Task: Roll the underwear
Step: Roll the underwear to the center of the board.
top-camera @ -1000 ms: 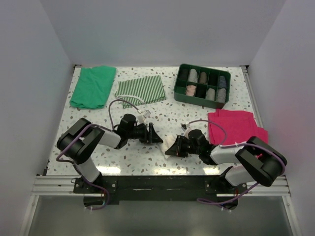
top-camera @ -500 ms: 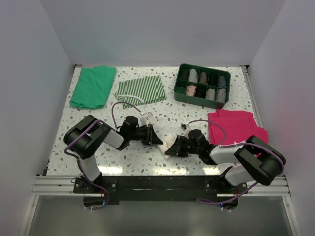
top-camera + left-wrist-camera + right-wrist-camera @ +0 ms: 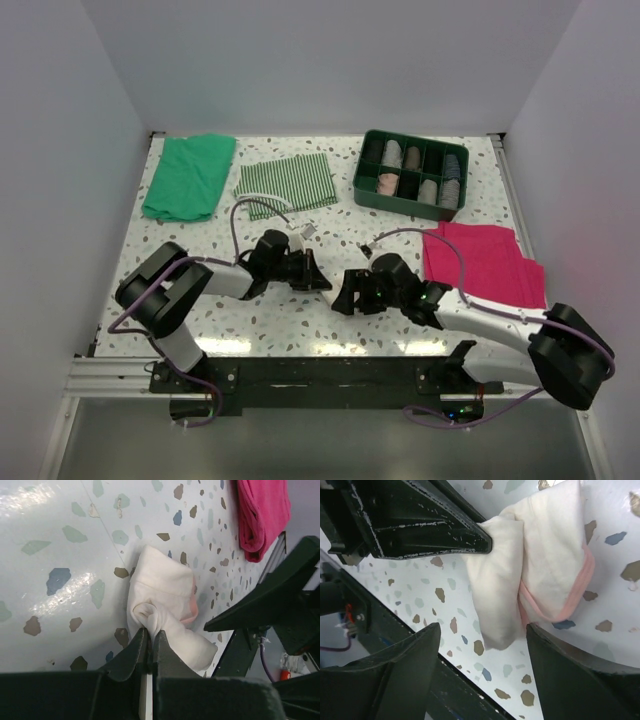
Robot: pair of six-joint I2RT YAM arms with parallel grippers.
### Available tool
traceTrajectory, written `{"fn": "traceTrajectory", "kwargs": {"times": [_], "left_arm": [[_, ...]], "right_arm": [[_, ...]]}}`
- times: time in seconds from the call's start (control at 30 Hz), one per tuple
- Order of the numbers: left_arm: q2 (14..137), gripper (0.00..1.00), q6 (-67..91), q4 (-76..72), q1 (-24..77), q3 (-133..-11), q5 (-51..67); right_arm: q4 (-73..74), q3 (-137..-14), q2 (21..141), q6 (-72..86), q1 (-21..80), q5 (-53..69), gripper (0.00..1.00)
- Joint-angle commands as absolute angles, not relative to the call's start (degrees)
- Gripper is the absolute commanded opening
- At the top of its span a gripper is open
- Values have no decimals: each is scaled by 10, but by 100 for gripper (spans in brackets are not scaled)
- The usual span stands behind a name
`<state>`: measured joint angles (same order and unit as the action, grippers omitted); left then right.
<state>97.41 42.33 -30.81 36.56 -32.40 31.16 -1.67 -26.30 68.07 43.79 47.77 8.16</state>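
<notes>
Underwear (image 3: 165, 595) looks soft, light, floppy; my left gripper (image 3: 149, 647) pinches its near fold, right gripper (image 3: 481, 630) hangs open astride it, so I'd grip the thick rolled edge.

Tabletop (image 3: 180, 235), clock from centre | underwear (image 3: 162, 597) at 6 o'clock, on tabletop | left tool (image 3: 150, 635) touching it at its 9 o'clock | right tool (image 3: 482, 630) at its 3 o'clock | compartment tray (image 3: 412, 136) at 1 o'clock, rolled items (image 3: 393, 154) inside | right cloth (image 3: 480, 260) at 3 o'clock | middle cloth (image 3: 285, 183) at 11 o'clock | left cloth (image 3: 188, 175) at 10 o'clock, just beside middle cloth
</notes>
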Motion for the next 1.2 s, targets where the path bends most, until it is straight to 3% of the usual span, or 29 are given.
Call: {"fn": "traceTrajectory", "kwargs": {"times": [0.0,0.33,0.6,1.03,1.17], "left_arm": [[928,0,390,-205,368,-355,245],[903,0,392,-40,370,-390,177],[905,0,388,-2,370,-401,160],[911,0,382,-4,370,-406,169],[916,0,382,-4,370,-406,170]], "right_arm": [[168,-331,648,365,533,-74,76],[227,-469,744,299,687,-266,78],[180,-510,844,225,711,-279,75],[149,-533,874,161,712,-257,74],[149,-548,897,154,716,-238,70]]}}
